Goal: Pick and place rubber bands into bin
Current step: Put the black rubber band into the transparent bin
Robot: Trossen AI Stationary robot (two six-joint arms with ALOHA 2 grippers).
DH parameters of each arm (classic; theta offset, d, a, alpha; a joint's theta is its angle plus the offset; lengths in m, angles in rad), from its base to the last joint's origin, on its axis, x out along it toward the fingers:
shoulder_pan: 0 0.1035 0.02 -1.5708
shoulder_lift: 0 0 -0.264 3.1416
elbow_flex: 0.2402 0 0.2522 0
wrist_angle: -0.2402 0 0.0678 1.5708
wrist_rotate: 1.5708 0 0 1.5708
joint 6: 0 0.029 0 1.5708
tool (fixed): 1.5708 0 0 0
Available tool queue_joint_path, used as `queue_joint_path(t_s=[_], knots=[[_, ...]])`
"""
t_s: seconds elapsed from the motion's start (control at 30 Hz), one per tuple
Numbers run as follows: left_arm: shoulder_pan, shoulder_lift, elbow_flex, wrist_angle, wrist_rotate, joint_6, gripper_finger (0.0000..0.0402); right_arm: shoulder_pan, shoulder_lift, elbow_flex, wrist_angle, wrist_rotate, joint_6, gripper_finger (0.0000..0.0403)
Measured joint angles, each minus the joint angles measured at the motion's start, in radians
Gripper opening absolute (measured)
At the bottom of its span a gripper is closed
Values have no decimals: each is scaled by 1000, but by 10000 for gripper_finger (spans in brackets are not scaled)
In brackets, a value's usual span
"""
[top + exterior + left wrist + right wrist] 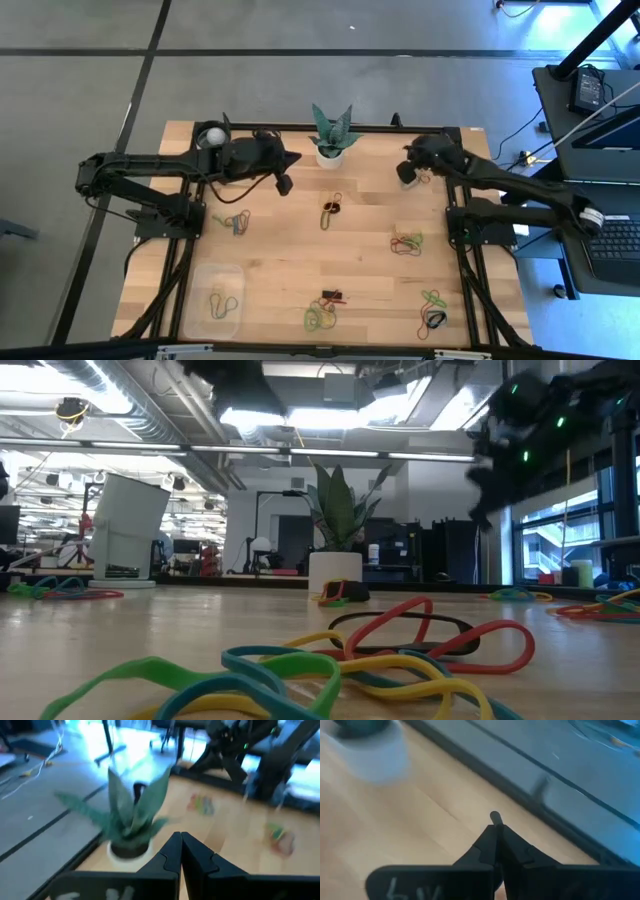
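Ahead of the closed, empty fingers of the left gripper [181, 840], a potted plant [131, 822] is seen, with rubber bands [324, 311] scattered well apart from the fingertips across the table [370, 255]. The right gripper [496, 822] is likewise pressed closed on nothing above bare wood. The bin [217, 297], holding a few bands, is located far from both fingertip pairs, at the table's near left corner.

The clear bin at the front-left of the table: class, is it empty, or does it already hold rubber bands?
Not empty. The high view shows a few rubber bands lying inside the bin; their exact number cannot be told.
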Motion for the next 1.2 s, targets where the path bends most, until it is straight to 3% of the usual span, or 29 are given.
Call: queue_joint_path(t_s=[0.17, 0.43, 0.67, 0.87, 1.07, 1.2], knots=[[-23, 8, 0, 133, 26, 46, 20, 29, -131, 84, 3, -185, -4, 10], [-98, 107, 2, 239, 66, 29, 113, 153, -189, 178, 4, -365, 21, 10], [-159, 218, 1, 308, 76, -56, 142, 365, -142, 180, 30, -374, 29, 10], [-206, 265, 1, 409, 113, -32, 138, 517, -30, 180, 217, -372, 50, 10], [-213, 264, 0, 427, 186, 4, 123, 616, 119, 188, 444, -339, -7, 10], [-206, 264, 0, 434, 240, 33, 115, 646, 234, 278, 483, -300, -33, 10]])
